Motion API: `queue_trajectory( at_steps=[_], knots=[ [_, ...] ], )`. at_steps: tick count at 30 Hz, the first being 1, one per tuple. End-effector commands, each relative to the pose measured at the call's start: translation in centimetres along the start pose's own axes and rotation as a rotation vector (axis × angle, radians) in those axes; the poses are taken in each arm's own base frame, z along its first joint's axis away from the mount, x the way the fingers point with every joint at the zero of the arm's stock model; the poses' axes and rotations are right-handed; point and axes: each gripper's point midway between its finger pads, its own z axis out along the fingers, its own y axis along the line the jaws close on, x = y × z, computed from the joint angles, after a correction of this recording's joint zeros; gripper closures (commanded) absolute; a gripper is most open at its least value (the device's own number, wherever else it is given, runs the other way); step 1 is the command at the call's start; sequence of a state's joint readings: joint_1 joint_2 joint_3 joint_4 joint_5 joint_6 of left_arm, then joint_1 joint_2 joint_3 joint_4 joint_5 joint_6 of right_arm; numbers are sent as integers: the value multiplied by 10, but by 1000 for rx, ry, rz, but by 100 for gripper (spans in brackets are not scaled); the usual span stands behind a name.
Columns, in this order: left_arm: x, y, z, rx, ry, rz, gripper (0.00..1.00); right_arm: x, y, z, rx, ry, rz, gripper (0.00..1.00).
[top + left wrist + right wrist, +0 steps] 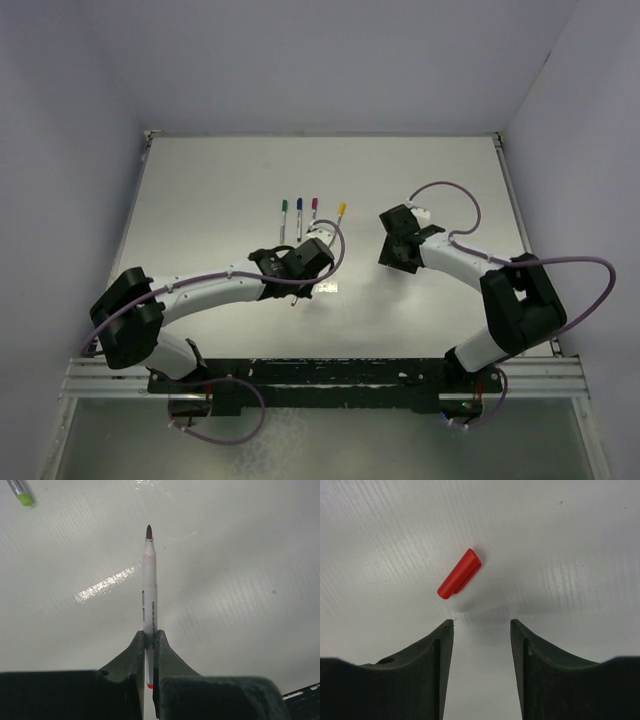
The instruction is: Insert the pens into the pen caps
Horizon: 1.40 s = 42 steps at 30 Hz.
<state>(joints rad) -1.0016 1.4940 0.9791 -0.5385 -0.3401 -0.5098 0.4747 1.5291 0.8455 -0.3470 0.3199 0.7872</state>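
Red plastic capsule-shaped cap lies flat on the white counter, just ahead of the right fingers, near their tips but not touching. Right fingers stand apart, nothing between them. Left fingers clamped on a thin white marker pen; barrel juts straight out ahead, dark red tip bare

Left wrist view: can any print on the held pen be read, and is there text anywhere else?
The pen in the left gripper: a dark line of print along the barrel, too small and blurred to read.
The red cap: no marking shows.
The other pens in the top view: too small to tell.
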Motion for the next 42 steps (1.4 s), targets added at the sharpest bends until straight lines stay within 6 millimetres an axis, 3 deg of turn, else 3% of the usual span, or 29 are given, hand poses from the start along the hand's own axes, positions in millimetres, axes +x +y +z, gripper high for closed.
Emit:
queue_trajectory(
  at_steps=[1,9,14,21,36,42],
  knots=[
    [1,9,0,-37,-26,-35,100,-32,19,-3,-40,-80,98,48],
    [1,11,2,-50,-31,-37,100,-47,22,14,-16,-103,197,48],
    [5,10,6,-52,-18,-46,100,-46,23,28,22,-74,211,48],
    [5,15,5,-71,-20,-39,100,-37,20,35,47,-36,197,51],
    [-6,13,7,-81,-46,-23,100,-6,-7,30,110,43,105,54],
    [-9,12,7,-81,-55,-34,100,1,-12,34,132,69,68,66]
  ],
)
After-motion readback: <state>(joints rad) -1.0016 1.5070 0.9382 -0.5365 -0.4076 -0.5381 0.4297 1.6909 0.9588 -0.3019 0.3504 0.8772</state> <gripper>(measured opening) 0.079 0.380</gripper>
